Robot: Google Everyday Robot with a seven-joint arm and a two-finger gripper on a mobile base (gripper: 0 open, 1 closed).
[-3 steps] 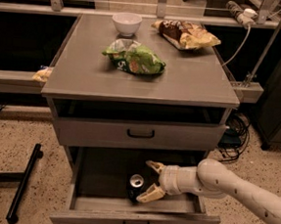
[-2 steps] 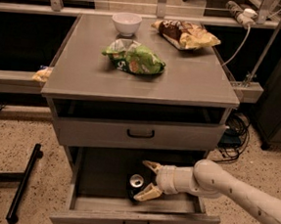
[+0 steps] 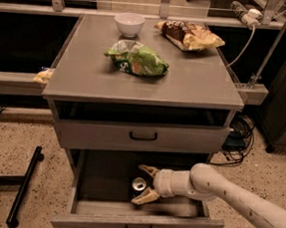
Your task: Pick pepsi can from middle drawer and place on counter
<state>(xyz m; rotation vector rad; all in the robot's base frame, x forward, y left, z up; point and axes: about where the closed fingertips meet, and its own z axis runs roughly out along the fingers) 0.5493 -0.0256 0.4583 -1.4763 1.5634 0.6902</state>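
The middle drawer (image 3: 138, 227) is pulled open at the bottom of the cabinet. The pepsi can (image 3: 139, 184) stands upright inside it, dark with a silver top. My gripper (image 3: 145, 184) reaches in from the right, open, with one pale finger behind the can and the other (image 3: 144, 197) in front of it. The fingers bracket the can without closing on it. The counter (image 3: 190, 82) is the flat grey top of the cabinet above.
On the counter sit a white bowl (image 3: 129, 24), a green chip bag (image 3: 137, 59) and a brown-and-yellow snack bag (image 3: 190, 35). The drawer above (image 3: 142, 135) is closed. A black bar (image 3: 24, 185) lies on the floor at left. Cables (image 3: 238, 139) hang at right.
My gripper has slid a little to the left, so its open fingers now sit on either side of the can. The can has not moved.
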